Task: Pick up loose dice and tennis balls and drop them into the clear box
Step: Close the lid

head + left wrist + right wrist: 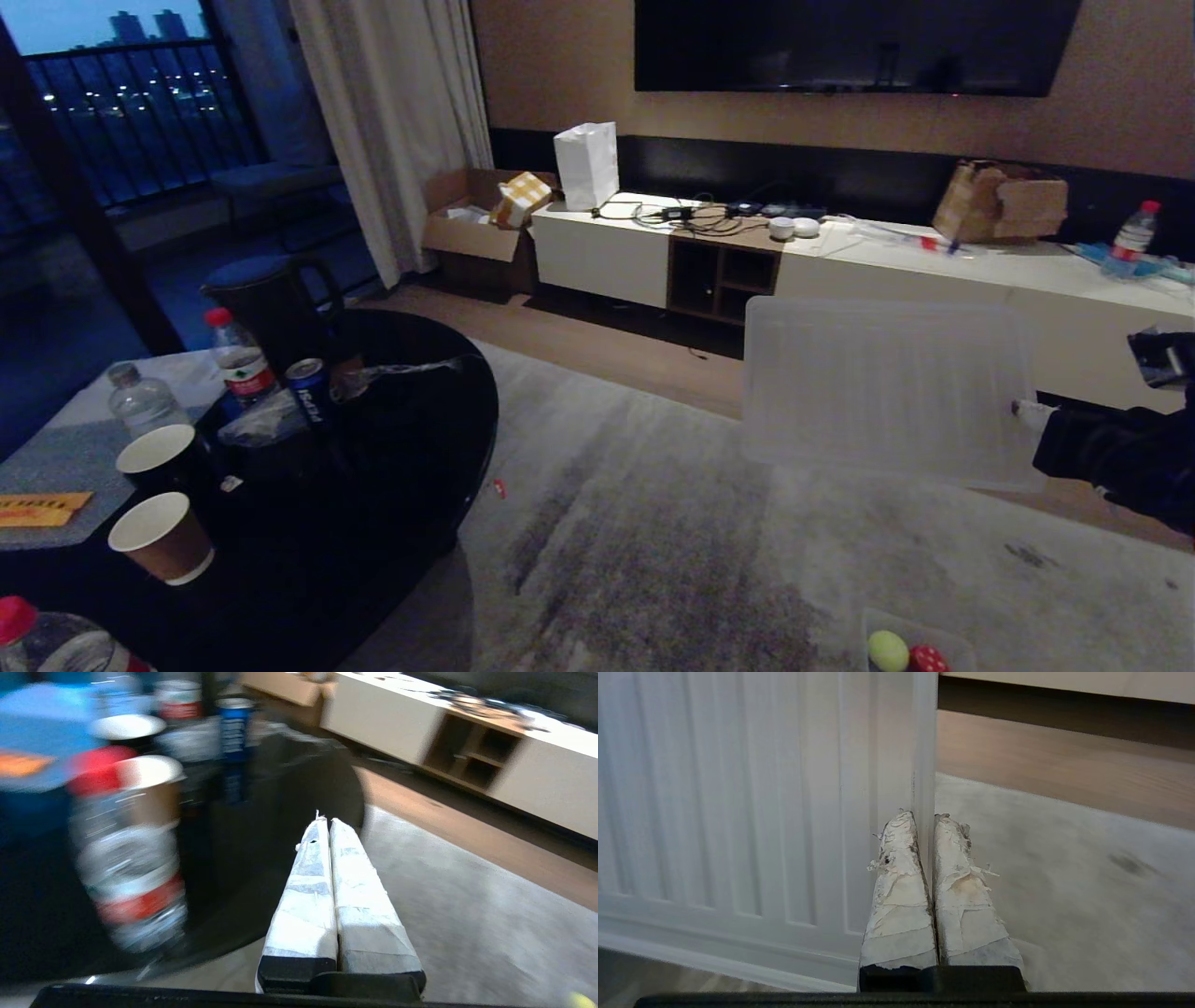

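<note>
Right gripper pinches translucent lid edge at frame right — lid aloft, tilted, long axis left-right; left gripper pressed together, empty

Translucent lid held aloft, tilted; tennis ball, red die inside clear box.

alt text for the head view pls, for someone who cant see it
The right end effector holds a translucent plastic lid up by its edge above the grey carpet. A tennis ball and red die sit in the clear box at bottom; a cluttered black table stands left.
</note>
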